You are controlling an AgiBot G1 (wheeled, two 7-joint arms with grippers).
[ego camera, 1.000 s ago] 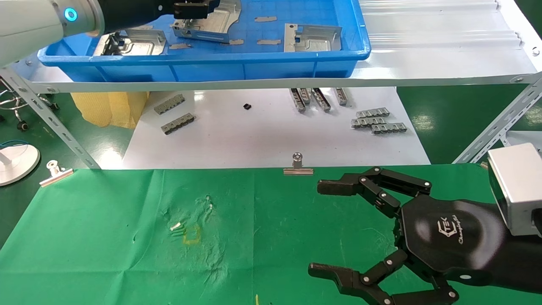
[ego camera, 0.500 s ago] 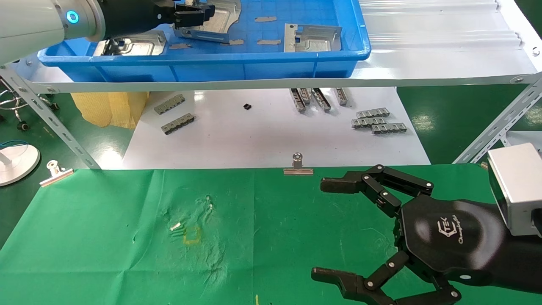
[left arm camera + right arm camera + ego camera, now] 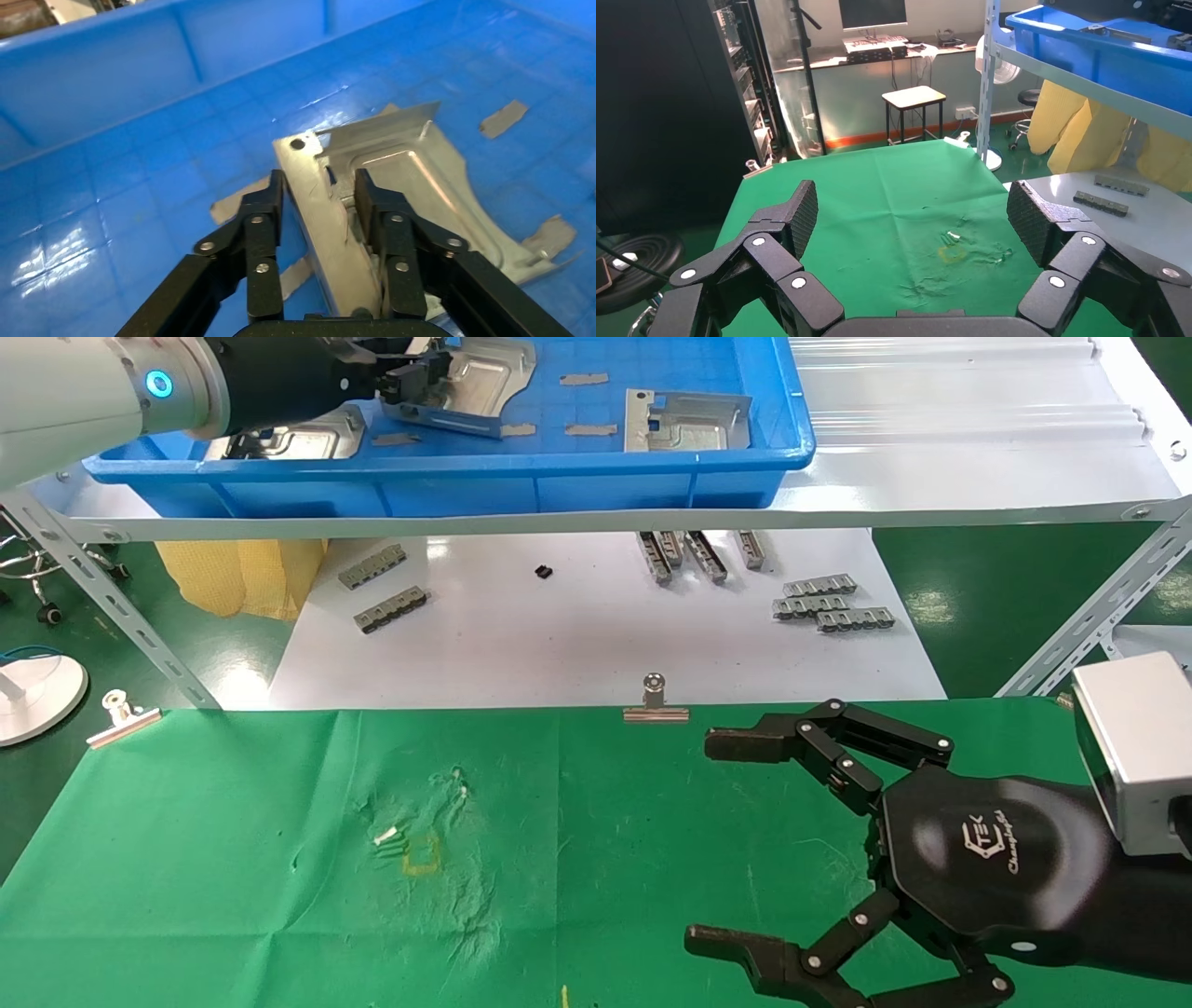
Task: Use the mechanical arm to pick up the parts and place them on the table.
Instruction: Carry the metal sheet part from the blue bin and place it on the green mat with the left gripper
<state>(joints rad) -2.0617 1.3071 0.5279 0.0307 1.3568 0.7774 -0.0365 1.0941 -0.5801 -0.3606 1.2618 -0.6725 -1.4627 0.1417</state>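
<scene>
Part still resting on blue bin [image 3: 577, 467] floor; left tool [image 3: 320, 210] open around its flange. Gripping it comes next. Right tool [image 3: 736, 845] parked wide above table.

parts: plate [image 3: 393, 182] between open left fingers | two plates [image 3: 687, 421] flat

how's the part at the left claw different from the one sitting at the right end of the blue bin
One part sits between the left gripper's fingers, turned at an angle on the bin floor; the right-end part lies flat in the blue bin, untouched. The first one is near the bin's middle, the other beside its right wall. Both are silver stamped plates with a bent flange. The right gripper hangs open over the green table.
</scene>
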